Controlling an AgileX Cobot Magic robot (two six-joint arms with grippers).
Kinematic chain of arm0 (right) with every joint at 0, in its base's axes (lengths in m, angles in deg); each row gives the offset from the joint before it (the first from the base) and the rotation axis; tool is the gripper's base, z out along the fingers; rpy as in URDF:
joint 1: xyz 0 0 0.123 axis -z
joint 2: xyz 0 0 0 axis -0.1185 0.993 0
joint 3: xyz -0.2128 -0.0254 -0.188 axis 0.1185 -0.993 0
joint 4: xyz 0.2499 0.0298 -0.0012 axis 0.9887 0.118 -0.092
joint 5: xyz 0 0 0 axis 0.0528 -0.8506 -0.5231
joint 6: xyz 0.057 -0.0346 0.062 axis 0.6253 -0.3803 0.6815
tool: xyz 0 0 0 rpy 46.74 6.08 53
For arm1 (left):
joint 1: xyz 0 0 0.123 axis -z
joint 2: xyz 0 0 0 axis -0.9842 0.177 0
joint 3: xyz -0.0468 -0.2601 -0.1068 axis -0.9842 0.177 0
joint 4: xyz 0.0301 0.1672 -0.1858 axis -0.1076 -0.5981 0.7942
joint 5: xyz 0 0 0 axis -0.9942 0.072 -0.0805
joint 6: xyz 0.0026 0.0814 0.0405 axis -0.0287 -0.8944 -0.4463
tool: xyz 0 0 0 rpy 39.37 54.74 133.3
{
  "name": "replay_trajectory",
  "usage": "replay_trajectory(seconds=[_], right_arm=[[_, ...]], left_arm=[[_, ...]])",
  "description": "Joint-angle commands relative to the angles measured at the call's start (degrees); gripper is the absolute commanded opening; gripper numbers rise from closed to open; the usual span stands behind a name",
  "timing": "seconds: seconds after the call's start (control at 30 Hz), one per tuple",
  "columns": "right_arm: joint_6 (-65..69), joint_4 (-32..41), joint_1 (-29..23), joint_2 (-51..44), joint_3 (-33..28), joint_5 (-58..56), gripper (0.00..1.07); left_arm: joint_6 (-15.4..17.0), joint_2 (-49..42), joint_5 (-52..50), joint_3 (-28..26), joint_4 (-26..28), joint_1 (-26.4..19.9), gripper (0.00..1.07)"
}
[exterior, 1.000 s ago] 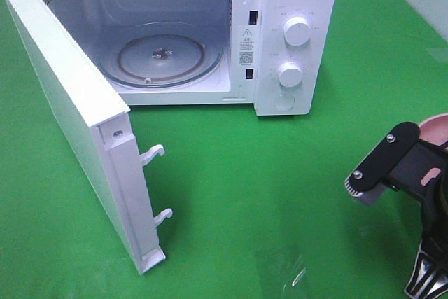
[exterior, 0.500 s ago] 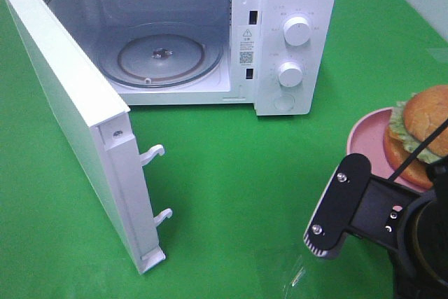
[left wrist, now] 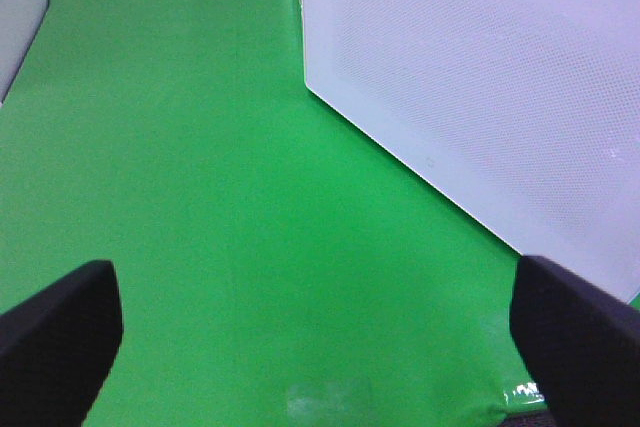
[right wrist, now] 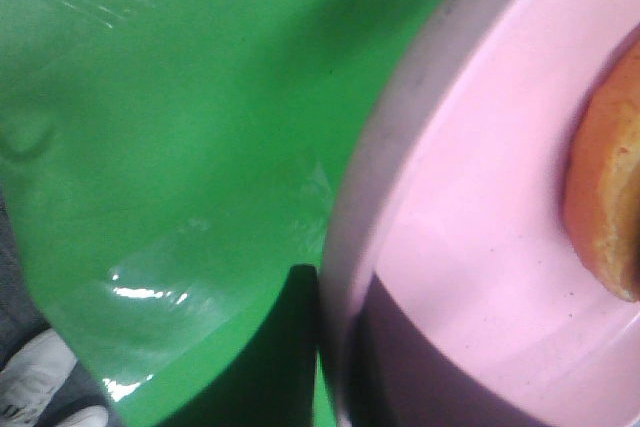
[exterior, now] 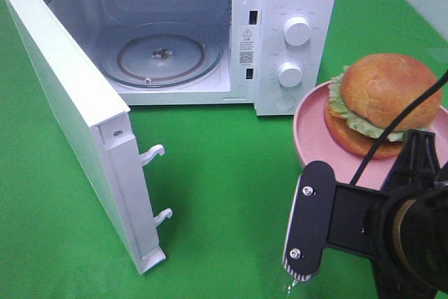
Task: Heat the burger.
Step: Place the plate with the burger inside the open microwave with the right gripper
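Exterior high view is showing the burger [exterior: 381, 96], with its domed brown bun and frilly green lettuce, sitting on a round pink plate [exterior: 311, 131] to the right of a white microwave oven [exterior: 294, 5], near its knob panel. At the plate's near rim the right pincer [exterior: 418, 146] is clenching the edge, holding the plate above the green desk [exterior: 231, 173]. The oven's white door [exterior: 70, 103] is standing wide open, exposing a round glass turntable [exterior: 159, 54]. Beside the door's outer face, the left pincer [left wrist: 315, 347] is hanging released, jaws spread wide over the desk.
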Motion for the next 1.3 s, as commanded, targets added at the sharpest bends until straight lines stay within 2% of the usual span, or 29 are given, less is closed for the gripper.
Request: replay_trajectory(seconds=[0.03,0.5,0.7,0.97,1.03,1.07,1.1,1.2,1.27,1.3], right_arm=[[-3.72,-5.33,-0.17,-0.52,-0.06,1.09,0.00],[-15.24,-15.24,-0.17,-0.52,-0.06,13.75,0.01],[-23.20,-15.58,0.97,-0.52,-0.06,17.59,0.00],[-35.29,-14.61,9.05,-0.52,-0.06,23.26,0.01],[-43.83,-12.72,13.41,-0.52,-0.06,27.44,0.00],[-43.83,-12.72,13.41,-0.52,-0.06,27.44,0.00],[-48.13,-11.00,15.76,-0.52,-0.06,29.62,0.00],[-49.79,-10.14,16.67,-0.52,-0.06,30.31,0.00],[-58.73,-5.39,20.91,-0.52,-0.06,33.80,0.00],[-58.73,-5.39,20.91,-0.52,-0.06,33.80,0.00]], left_arm=[[-0.06,-0.92,-0.74,0.11,0.34,-0.11,0.98],[-0.06,-0.92,-0.74,0.11,0.34,-0.11,0.98],[-0.06,-0.92,-0.74,0.11,0.34,-0.11,0.98],[-0.06,-0.92,-0.74,0.11,0.34,-0.11,0.98],[-0.06,-0.92,-0.74,0.11,0.34,-0.11,0.98],[-0.06,-0.92,-0.74,0.11,0.34,-0.11,0.98],[-0.06,-0.92,-0.74,0.11,0.34,-0.11,0.98],[-0.06,-0.92,-0.74,0.11,0.34,-0.11,0.98],[-0.06,-0.92,-0.74,0.11,0.34,-0.11,0.98],[-0.06,-0.92,-0.74,0.11,0.34,-0.11,0.98]])
